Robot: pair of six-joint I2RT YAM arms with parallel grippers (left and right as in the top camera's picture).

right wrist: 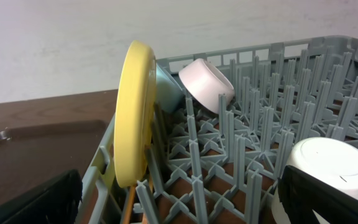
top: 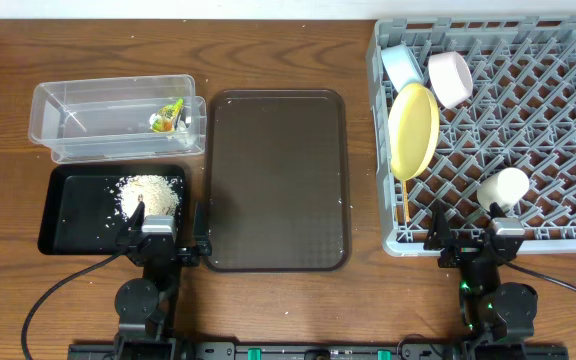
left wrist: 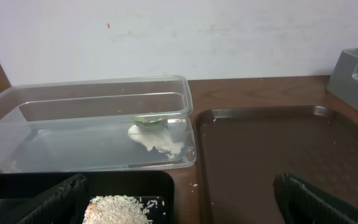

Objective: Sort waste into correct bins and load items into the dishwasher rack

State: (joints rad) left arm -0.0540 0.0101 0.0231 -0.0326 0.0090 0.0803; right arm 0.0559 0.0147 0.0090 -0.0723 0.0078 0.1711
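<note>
Wood-brown counter (top: 268, 50) carries everything here. The grey dishwasher rack (top: 538, 130) fills the right side and is the biggest piece. The dark brown serving tray (top: 276, 180) lies in the middle, bare. At far left stands the clear tub (top: 88, 115), and the black tray (top: 78, 215) sits just near of it, both to the left of the serving tray.

Inside the rack, the yellow plate (top: 413, 130) stands on edge between the pegs along the left side. The light blue bowl (top: 402, 65) sits in the far left corner, just behind the plate. The bowl with the pinkish outside (top: 450, 78) lies tipped just to its right. The small whitish cup (top: 504, 188) rests close to the rack's near edge. The chopsticks (top: 406, 205) lie near the plate's lower edge, pointing toward the near left corner.

The rice crumbs (top: 150, 193) are piled in the right part of the black tray. The green-and-orange wrapper (top: 168, 117) lies at the right end of the clear tub.

My left tool (left wrist: 179, 202) hangs over the near edge of the black tray, spread wide and holding nothing. My right tool (right wrist: 179, 199) is at the rack's near edge, also spread wide and empty. The cup is just beside its right finger; I cannot tell whether they touch.
</note>
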